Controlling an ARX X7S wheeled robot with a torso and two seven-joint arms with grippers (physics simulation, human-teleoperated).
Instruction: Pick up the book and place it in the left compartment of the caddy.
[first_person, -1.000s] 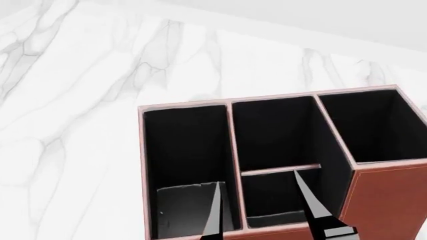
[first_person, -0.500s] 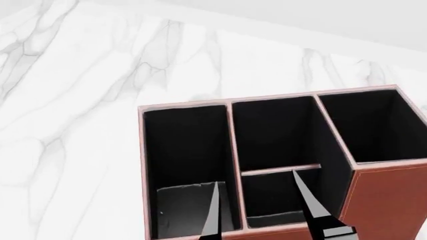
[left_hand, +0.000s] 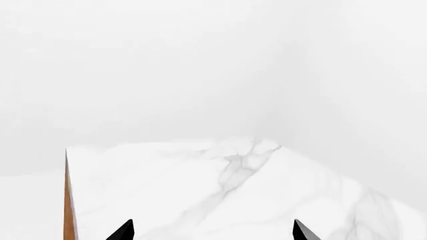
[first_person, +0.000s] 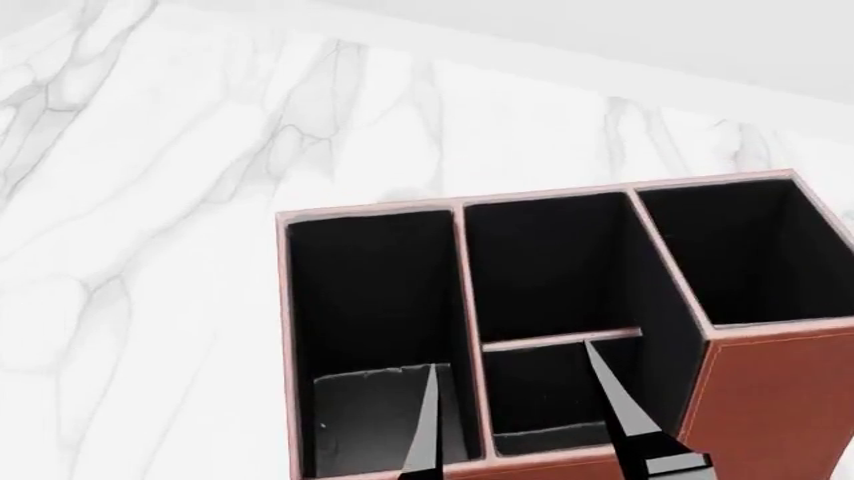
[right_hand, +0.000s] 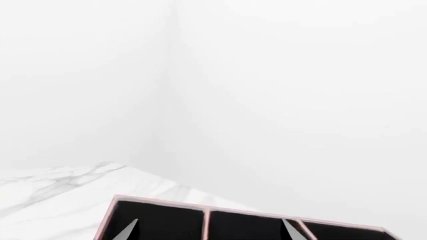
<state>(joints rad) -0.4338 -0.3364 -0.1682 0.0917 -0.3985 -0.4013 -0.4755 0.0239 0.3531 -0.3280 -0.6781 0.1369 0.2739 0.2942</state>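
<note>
- Change since a second ago: almost none; the right claw (first_person: 523, 405) has its far finger a trace nearer the other, and the caddy is unmoved.
- Right claw: two black fingers held apart, clamped on nothing, tips poised above the caddy (first_person: 767, 390).
- Left compartment: empty, directly below the line of the claw's near finger in the head view.
- Split middle column: beneath the claw's other finger.
- Left claw (left_hand: 212, 231): only two tips show, spread apart, over the marble table (left_hand: 220, 190), holding nothing.
- Caddy rim (right_hand: 207, 210) lies between the right tips in the right wrist view.
</note>
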